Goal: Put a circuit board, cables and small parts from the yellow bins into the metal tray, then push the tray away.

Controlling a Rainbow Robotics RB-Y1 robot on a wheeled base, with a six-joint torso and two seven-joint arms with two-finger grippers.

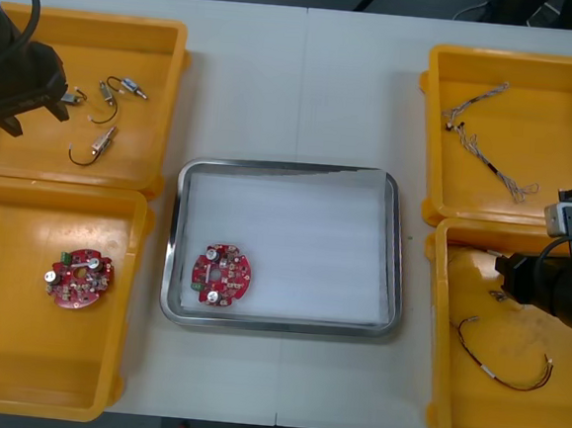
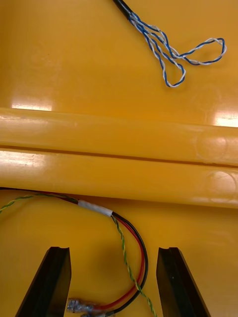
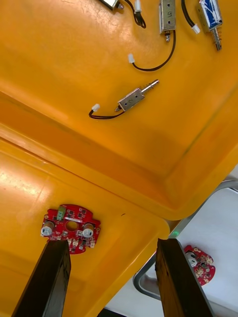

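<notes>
**Near right.** The right pincer point(image 2: 113, 250) hangs low over the near right bin point(image 1: 440, 335), fingers spread wide and holding nothing. A red and yellow cable point(image 2: 94, 208) lies on the bin floor beneath it, its curve and metal ends between the two fingers.

**Step in hand, as judged:** taking up this cable for the tray.

**Recommended:**
- Come straight down with the fingers astride the stretch where the black, red and yellow-green strands run together.
- Close on the whole bundle, not on one thin strand.
- Lift well clear of the bin wall before crossing, since the free length is likely to trail.
- Set it on bare white floor, apart from the board already there.

**Near left.** The near left bin point(image 1: 130, 311) holds a second circuit board point(image 1: 79, 277).

**Middle.** The metal tray point(image 1: 176, 245), white inside, sits on the surface point(image 1: 296, 86) between the bins. A circuit board point(image 1: 221, 274) lies in its near left corner.

**Far.**
- The left pincer point(image 3: 111, 242), fingers apart and empty, waits above the far left bin point(image 1: 172, 86), where small metal parts point(image 3: 134, 98) with black leads lie scattered.
- The far right bin point(image 1: 431, 136) holds two twisted blue and white cables point(image 2: 141, 26).

**Count:**
- yellow bins: four
- tray: one
- circuit boards: two, one of them delivered
- cables: four, none delivered
- small metal parts: four, all in their bin
</notes>
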